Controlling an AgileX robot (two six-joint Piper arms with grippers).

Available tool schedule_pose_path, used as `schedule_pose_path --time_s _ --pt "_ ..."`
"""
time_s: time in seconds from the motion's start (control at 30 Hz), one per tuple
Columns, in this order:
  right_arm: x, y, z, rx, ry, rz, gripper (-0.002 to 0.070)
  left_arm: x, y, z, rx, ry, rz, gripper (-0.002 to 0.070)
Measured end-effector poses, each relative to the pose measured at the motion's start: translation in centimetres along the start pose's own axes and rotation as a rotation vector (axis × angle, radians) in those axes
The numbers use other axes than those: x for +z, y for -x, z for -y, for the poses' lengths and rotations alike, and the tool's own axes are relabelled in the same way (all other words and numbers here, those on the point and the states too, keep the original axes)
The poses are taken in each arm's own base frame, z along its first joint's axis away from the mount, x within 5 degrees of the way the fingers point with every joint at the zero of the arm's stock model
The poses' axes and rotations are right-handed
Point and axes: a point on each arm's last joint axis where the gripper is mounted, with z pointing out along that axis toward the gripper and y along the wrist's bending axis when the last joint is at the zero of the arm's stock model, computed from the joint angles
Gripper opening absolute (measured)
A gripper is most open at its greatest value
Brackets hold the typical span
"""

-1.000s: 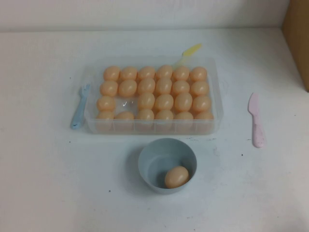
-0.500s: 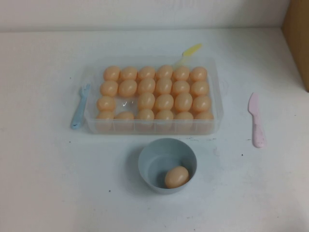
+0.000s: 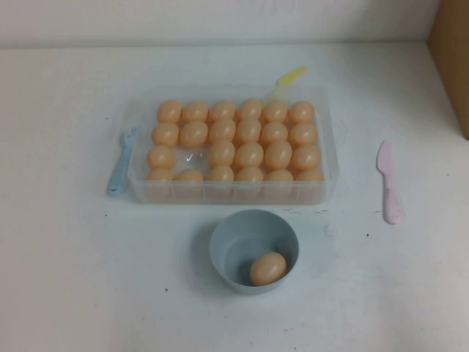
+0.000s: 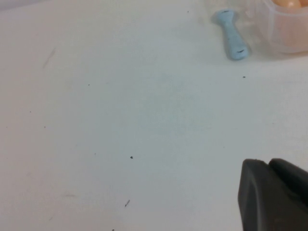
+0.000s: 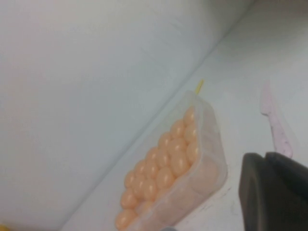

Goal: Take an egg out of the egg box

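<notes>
White table (image 3: 66, 279) against a pale wall; egg box (image 3: 328, 132) sits mid-table, one egg (image 3: 268, 268) in the near bowl (image 3: 223, 242). My right gripper (image 5: 274, 192) is closed, off right; left gripper (image 4: 272, 195): closed, off left

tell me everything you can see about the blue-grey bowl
The blue-grey bowl is round, plain and matt, plastic by its look, with a smooth rim and deep walls. It stands upright on the white table, on the near side of the egg box and apart from it. One peach-orange egg lies inside on its side, against the wall on the robot's right. No gripper is near it.
</notes>
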Motion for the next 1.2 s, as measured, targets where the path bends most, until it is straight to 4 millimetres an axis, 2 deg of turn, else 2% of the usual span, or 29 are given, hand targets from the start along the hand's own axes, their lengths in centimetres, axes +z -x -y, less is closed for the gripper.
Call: schedule_pose_path --time_s 0.23,0.5,0.63,0.7,0.9,1.2 --pt "0.0 -0.3 -0.1 0.047 0.007 -0.033 -0.0020 0.0 0.0 0.0 0.000 0.000 0.000 -0.0003" --pt "0.0 -0.4 -0.1 -0.076 0.013 -0.042 -0.0020 0.0 0.0 0.0 0.000 0.000 0.000 -0.0003" --pt "-0.2 0.5 -2.7 -0.271 0.055 -0.105 -0.0020 0.0 0.0 0.0 0.000 0.000 0.000 -0.0003" --pt "-0.1 1.5 -4.9 -0.438 0.064 -0.172 -0.0020 0.0 0.0 0.0 0.000 0.000 0.000 -0.0003" --pt "2.4 4.7 -9.9 -0.773 -0.014 -0.439 -0.0020 0.0 0.0 0.0 0.000 0.000 0.000 -0.0003" --pt "9.4 8.2 -13.6 -0.996 -0.062 -0.827 -0.0020 0.0 0.0 0.0 0.000 0.000 0.000 -0.0003"
